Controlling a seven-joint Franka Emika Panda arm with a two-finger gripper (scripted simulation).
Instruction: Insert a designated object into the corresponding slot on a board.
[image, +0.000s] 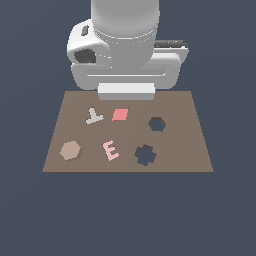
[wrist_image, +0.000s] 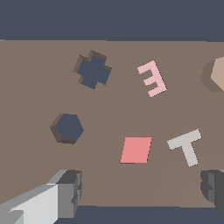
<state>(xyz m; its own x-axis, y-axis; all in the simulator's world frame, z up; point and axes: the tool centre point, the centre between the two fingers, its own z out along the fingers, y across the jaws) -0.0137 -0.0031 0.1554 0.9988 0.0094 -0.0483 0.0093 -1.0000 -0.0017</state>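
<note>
Hexagonal block (image: 70, 150), light tan and flat, lies on the brown board (image: 190, 145) near the corner at the exterior view's left, well apart from the hexagonal slot (image: 157, 124) on the opposite side. Between them sit a pink "E" (image: 111, 150), a red square tile (image: 120, 115) and a grey "T" piece (image: 93, 117) — none touching another. A jagged cross-shaped hole (image: 145, 155) lies near the slot, closer to the board's front edge. The white arm (image: 125, 45) looms over the far edge of the board. In the wrist view the gripper (wrist_image: 142, 194) hangs above the board with its fingers (wrist_image: 70, 190) spread wide and nothing between them — the red tile lies just ahead of the gap, and the tan block shows only partly at the frame's edge.
</note>
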